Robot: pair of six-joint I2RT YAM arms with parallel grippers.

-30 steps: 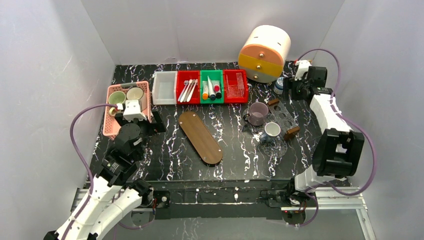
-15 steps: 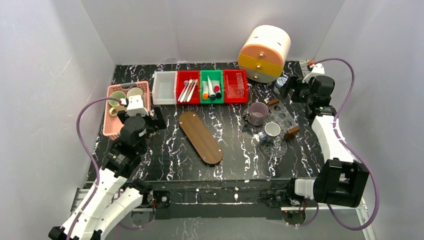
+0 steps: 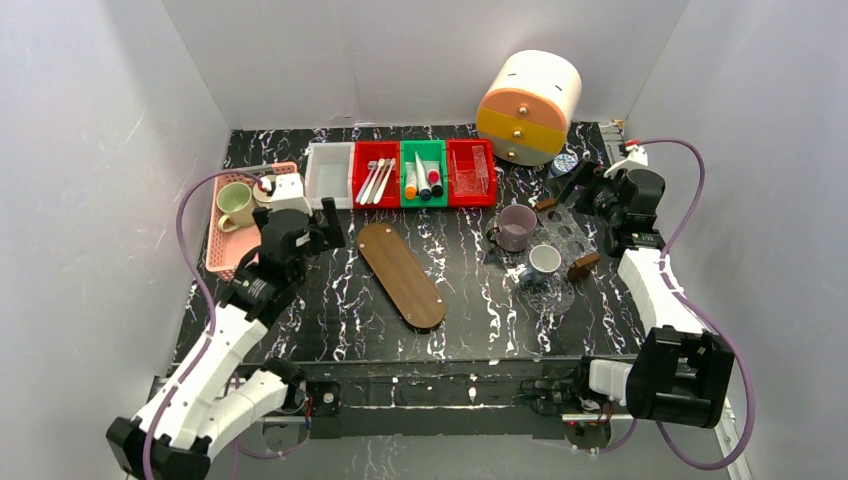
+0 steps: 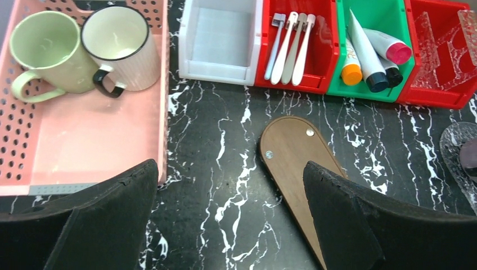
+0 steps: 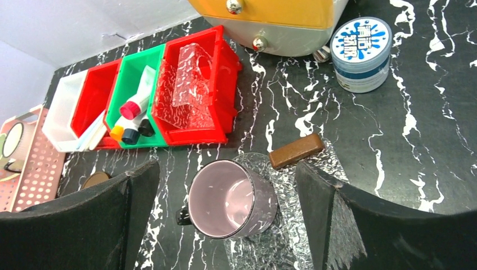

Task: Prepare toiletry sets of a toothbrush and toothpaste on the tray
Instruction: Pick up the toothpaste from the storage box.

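Both grippers had shifted only slightly over the table from a second before. The left gripper hung over the marble surface between the pink basket at the left edge and the tray, jaws wide apart and holding nothing. The right gripper hovered to the right of the purple mug, jaws likewise spread and holding nothing. The wooden tray lay diagonally mid-surface and carried no set yet. Along the far edge, the toothbrushes lay together in a red bin, and the tubes lay in the green bin just right of it, well apart from the tray.
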